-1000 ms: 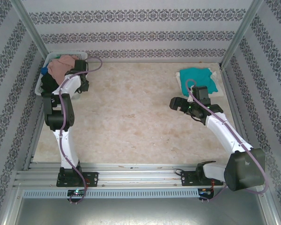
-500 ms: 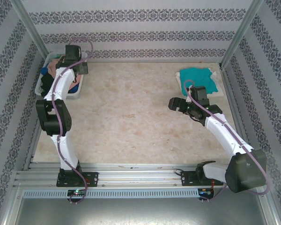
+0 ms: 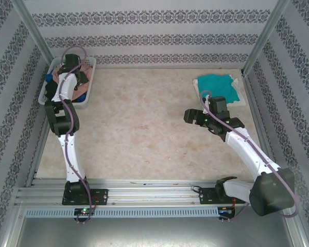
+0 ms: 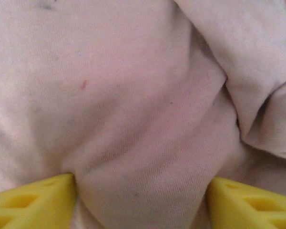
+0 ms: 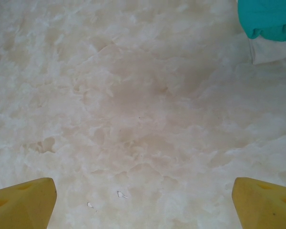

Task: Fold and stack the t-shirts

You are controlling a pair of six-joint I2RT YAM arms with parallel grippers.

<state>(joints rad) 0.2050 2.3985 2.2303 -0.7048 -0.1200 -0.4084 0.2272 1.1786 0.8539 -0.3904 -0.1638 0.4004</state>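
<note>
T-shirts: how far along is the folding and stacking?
Done: one teal shirt lies folded at the right. In hand: the left gripper, jaws apart, presses into the salmon-pink shirt in the basket. Left: that one and the darker shirts beside it. The right gripper hangs open over the table.

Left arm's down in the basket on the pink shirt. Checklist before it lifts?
1. Aim: ok, left gripper sits on the salmon-pink shirt, cloth bulging between its fingertips.
2. Grip closed: not yet.
3. Single shirt caught: cannot tell; dark shirts share the basket.
4. Drop zone: ok, table middle bare.
5. Other arm: ok, right gripper open above the table, apart from the teal shirt.
</note>
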